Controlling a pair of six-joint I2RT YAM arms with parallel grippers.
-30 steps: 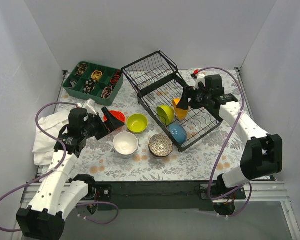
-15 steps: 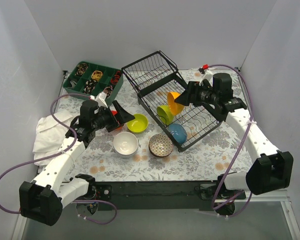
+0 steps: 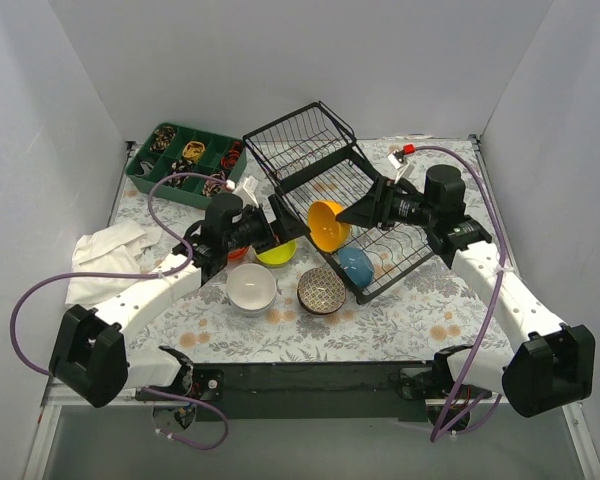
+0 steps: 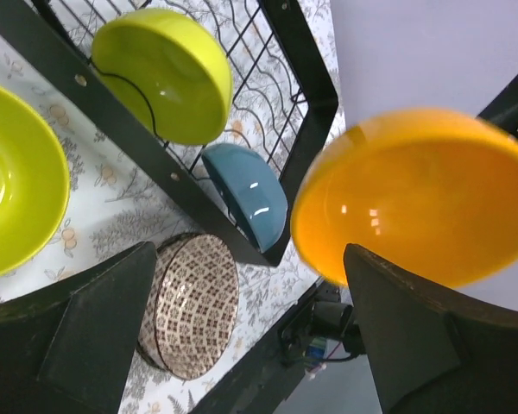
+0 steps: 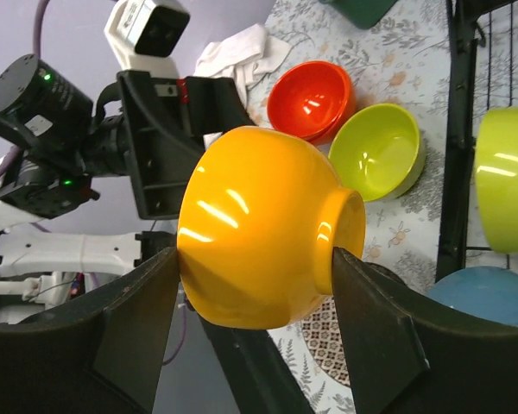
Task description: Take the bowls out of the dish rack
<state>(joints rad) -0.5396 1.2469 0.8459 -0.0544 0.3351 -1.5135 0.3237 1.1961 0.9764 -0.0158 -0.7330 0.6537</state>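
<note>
Lifted from the dish rack (image 3: 310, 140), orange bowl (image 3: 326, 224) clamped in right gripper (image 3: 348, 215) — left gripper (image 3: 288, 228) spread wide, empty.

Orange bowl (image 3: 326, 224) in right hand (image 3: 343, 217) over dish rack (image 3: 310, 135)

Table (image 3: 420, 312): dish rack (image 3: 302, 140), bowls (image 3: 251, 287), maybe cloth (image 3: 105, 262)

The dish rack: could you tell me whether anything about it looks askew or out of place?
Yes: the dish rack sits skewed, diagonal to the edges of the table, its near corner beside the patterned bowl. Nothing looks spilled or broken.
</note>
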